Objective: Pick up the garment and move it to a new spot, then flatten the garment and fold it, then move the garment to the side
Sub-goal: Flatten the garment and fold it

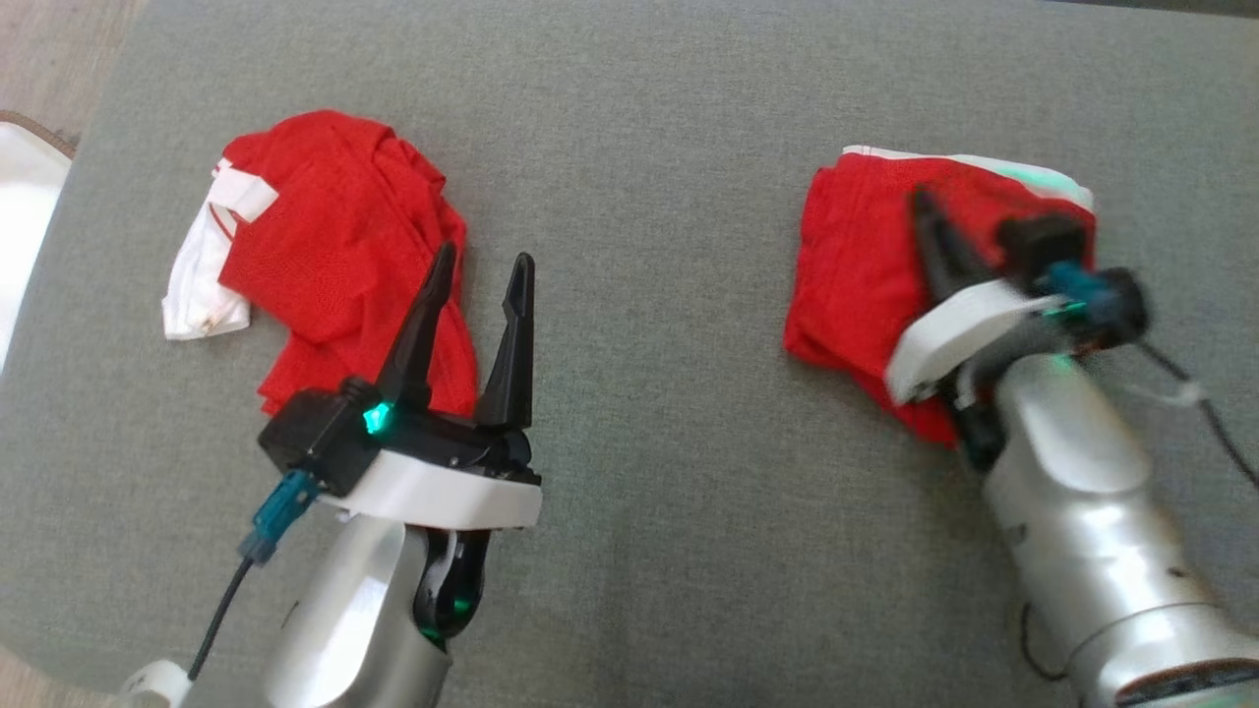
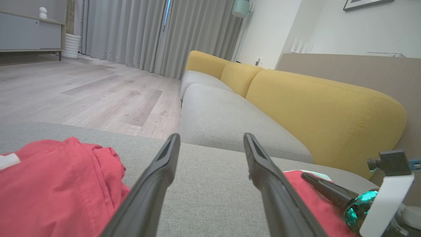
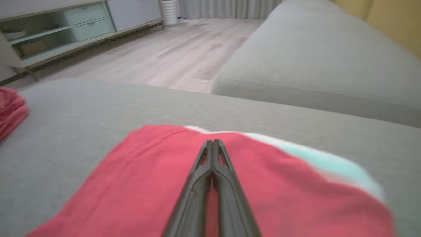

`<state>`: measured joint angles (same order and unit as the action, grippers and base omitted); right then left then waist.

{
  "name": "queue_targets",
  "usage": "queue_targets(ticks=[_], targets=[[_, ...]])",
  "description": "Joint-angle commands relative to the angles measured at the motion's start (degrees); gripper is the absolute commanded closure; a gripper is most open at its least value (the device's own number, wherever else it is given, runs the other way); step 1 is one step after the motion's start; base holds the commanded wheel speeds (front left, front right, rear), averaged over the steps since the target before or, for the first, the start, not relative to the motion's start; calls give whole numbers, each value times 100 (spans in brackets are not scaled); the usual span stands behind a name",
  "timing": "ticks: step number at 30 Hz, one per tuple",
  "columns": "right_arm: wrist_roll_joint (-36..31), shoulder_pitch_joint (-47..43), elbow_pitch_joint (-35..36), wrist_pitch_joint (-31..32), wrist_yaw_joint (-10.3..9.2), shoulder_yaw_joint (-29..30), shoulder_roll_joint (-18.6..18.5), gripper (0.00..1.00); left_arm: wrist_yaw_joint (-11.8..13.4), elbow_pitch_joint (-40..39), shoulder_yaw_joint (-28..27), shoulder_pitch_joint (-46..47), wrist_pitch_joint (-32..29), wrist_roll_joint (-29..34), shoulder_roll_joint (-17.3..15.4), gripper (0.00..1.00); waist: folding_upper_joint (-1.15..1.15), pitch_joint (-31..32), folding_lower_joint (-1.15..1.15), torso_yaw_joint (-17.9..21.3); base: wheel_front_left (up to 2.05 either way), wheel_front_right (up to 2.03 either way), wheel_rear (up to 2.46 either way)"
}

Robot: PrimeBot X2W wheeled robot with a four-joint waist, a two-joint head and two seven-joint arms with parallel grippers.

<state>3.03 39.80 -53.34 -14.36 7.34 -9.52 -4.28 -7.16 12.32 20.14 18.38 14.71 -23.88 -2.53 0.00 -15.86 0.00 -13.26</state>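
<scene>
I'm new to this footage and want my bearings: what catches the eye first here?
Two red garments on the grey cushion: a crumpled garment with white trim at left, a folded garment at right. The open left gripper sits at the crumpled one's edge; the shut right gripper lies over the folded one. Beyond, the left wrist view shows yellow sofa backs.

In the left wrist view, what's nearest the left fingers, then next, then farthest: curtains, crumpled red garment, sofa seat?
1. Crumpled red garment, right beside the left fingers, lower left.
2. Sofa seat, straight ahead, middle.
3. Curtains, far back, top.
</scene>
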Motion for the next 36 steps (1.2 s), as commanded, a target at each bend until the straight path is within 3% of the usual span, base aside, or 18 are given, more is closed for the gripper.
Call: queue_targets(ticks=[1, 6, 12, 18, 29, 36], targets=[[58, 73, 37, -41, 14, -278, 137, 100, -33, -190, -185, 140, 29, -44, -35, 0, 0, -6, 0, -4, 0, 0, 0], [811, 39, -468, 452, 14, -1239, 139, 100, -33, -189, -163, 149, 29, -56, -35, 0, 0, -3, 0, -19, 0, 0, 0], [1240, 237, -573, 205, 14, -1468, 139, 100, -33, -160, -295, 103, 29, -5, -35, 0, 0, 104, 0, 131, 0, 0, 0], [1086, 301, -262, -52, 14, -1029, 82, 100, -33, -207, -442, 11, 29, 75, -35, 0, 0, 338, 0, 483, 0, 0, 0], [382, -1218, 2154, -62, 14, 530, 58, 100, -33, -220, -609, -218, 29, 185, -35, 0, 0, 712, 0, 1077, 0, 0, 0], [291, -2086, 2985, -63, 14, 846, 129, 100, -33, -116, -705, -385, 29, 254, -35, 0, 0, 845, 0, 1248, 0, 0, 0]])
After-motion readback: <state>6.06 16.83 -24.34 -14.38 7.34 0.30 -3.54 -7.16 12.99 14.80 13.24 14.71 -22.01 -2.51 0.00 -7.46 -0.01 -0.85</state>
